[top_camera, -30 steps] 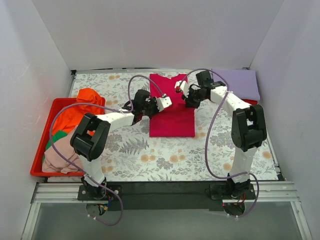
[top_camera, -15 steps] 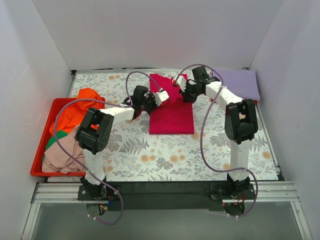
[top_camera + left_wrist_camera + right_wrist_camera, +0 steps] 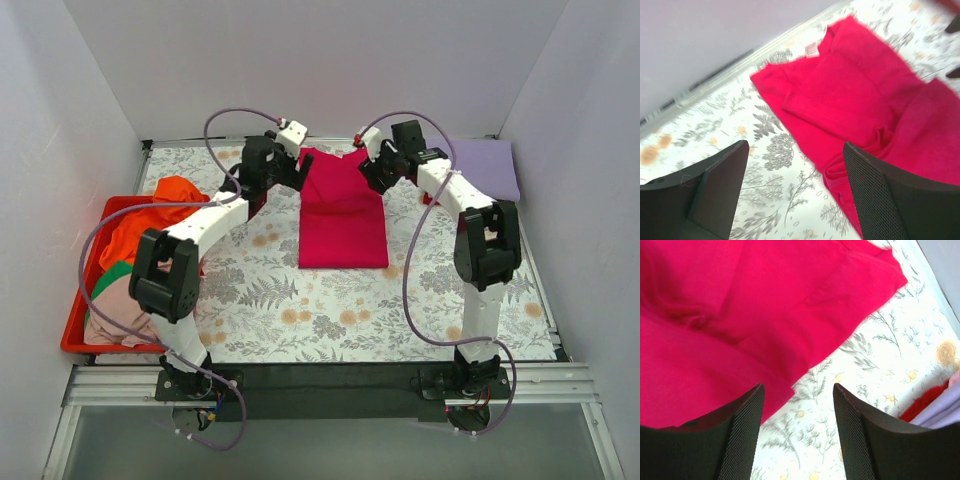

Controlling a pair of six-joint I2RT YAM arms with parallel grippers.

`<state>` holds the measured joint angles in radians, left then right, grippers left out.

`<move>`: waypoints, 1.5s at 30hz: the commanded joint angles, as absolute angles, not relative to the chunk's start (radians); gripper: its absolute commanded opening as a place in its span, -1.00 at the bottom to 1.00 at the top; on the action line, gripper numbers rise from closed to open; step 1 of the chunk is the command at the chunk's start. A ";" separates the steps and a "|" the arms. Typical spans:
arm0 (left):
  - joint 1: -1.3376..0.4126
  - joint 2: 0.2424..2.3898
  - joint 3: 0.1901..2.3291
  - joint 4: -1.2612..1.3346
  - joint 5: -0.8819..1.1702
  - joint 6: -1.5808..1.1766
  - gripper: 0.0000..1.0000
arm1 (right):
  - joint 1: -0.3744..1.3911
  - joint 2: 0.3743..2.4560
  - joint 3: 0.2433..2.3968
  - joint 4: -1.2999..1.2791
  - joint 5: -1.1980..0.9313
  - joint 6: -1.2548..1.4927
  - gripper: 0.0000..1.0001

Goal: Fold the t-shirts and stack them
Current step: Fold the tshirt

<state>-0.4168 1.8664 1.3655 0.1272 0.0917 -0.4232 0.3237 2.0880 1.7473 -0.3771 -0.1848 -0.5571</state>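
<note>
Top view:
- Red tray [image 3: 100, 348] near left, holding heap of three t-shirts: beige-pink t-shirt [image 3: 118, 315], green t-shirt [image 3: 110, 275], orange t-shirt [image 3: 150, 225].
- Crimson t-shirt [image 3: 343, 225] folded narrow, flat on floral table cover [image 3: 300, 310], centre.
- Lavender t-shirt [image 3: 487, 165] folded, atop a red one, far right.

Count: six shirts, two grippers.

Left wrist only: pale neck label [image 3: 811, 49] at crimson collar.

- Left gripper [image 3: 795, 146]: jaws wide apart, empty, above crimson shirt's far left edge.
- Right gripper [image 3: 797, 387]: jaws spread, empty, above far right edge.

light: bright, even, soft shadows | top cam sharp | wrist cams blurry, esp. left
</note>
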 commanded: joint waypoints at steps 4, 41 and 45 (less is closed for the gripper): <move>-0.417 1.551 1.182 -0.057 0.397 -0.362 0.48 | 0.293 1.833 1.576 -0.671 -0.735 -0.934 0.29; -0.644 1.692 0.764 0.198 0.308 0.153 0.43 | 0.480 1.710 1.028 -0.333 -0.313 -0.945 0.42; -0.644 1.718 0.769 0.166 0.284 0.163 0.31 | 0.480 1.710 1.014 -0.319 -0.318 -0.937 0.29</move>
<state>-0.6418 1.6951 0.7609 0.2081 0.3347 0.1291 0.4763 1.7081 1.0012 -0.3515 -0.3229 -0.9600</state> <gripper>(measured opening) 0.675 0.659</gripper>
